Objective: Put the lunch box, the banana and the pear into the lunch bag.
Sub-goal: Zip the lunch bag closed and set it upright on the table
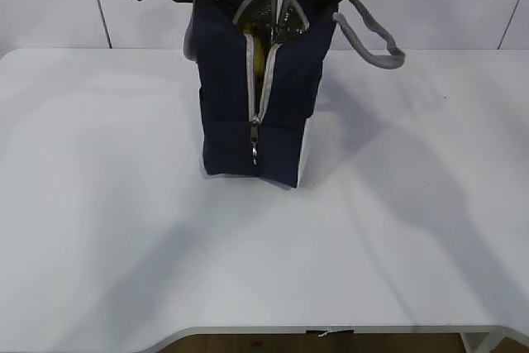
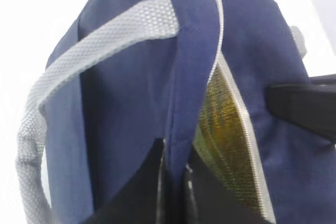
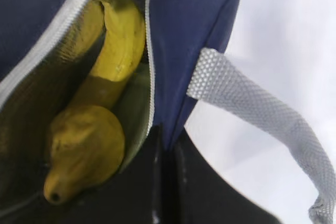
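Inside the lunch bag [image 3: 194, 30], whose rim both grippers pinch, lie the banana [image 3: 118, 51] and pear [image 3: 84, 148].

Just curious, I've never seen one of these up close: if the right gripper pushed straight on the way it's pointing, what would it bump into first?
The right gripper is shut on the lunch bag rim, so probably that fabric first.
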### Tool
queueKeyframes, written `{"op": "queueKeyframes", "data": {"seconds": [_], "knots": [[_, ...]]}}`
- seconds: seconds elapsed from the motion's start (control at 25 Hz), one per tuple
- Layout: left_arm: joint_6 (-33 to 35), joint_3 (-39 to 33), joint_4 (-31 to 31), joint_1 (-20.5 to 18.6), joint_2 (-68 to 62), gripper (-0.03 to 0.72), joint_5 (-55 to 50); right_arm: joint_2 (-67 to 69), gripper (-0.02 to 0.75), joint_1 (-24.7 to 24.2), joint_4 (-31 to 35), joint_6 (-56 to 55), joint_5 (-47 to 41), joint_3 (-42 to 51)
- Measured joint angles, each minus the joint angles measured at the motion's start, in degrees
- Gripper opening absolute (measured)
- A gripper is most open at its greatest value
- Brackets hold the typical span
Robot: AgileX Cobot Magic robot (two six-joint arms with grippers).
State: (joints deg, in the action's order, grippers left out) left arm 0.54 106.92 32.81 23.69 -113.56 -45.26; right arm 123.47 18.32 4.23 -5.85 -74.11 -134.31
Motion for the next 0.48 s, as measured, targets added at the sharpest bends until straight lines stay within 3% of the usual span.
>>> {"op": "queueKeyframes", "data": {"seconds": [0.48], "knots": [[-1.33,0.0,0.14,3.75,-1.67,0.001,2.3,-0.62,0.009,-1.07,-0.3,0.47,0.03,0.42]]}}
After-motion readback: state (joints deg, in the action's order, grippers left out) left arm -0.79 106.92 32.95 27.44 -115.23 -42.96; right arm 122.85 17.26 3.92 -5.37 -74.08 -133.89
